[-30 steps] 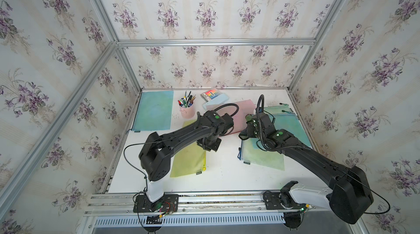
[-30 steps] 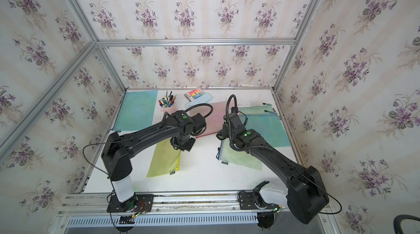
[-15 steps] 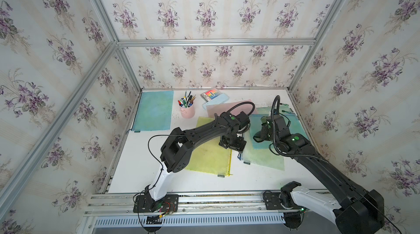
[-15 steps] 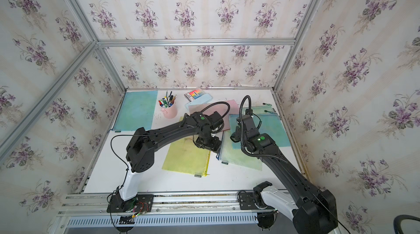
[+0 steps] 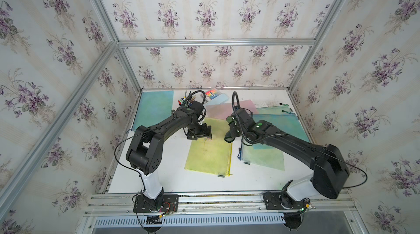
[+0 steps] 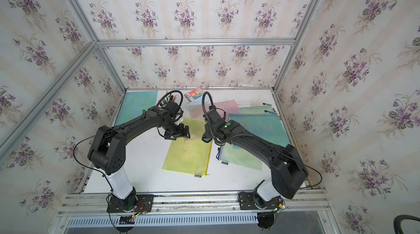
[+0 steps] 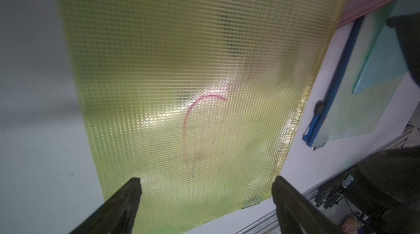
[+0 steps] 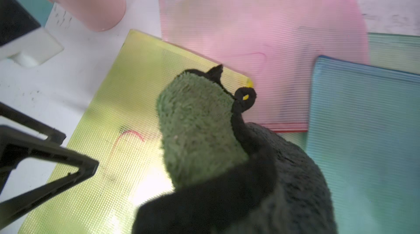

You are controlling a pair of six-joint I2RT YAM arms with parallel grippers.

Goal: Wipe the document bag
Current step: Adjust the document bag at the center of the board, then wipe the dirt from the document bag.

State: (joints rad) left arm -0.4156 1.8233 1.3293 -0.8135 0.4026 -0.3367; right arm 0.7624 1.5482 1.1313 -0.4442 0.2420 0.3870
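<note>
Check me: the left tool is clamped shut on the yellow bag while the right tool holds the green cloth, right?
Not quite. The left tool is open: the left wrist view shows its fingers spread apart over the yellow bag, gripping nothing. The right tool does hold the green cloth.

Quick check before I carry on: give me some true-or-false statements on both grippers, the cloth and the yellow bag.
1. The left gripper is open above the yellow bag. True.
2. The right gripper is empty. False: it is shut on the green cloth.
3. The yellow bag bears a red pen mark. True.
4. The cloth covers that mark. False: the mark shows uncovered beside it.
5. The yellow bag lies flat on the table. True.
</note>
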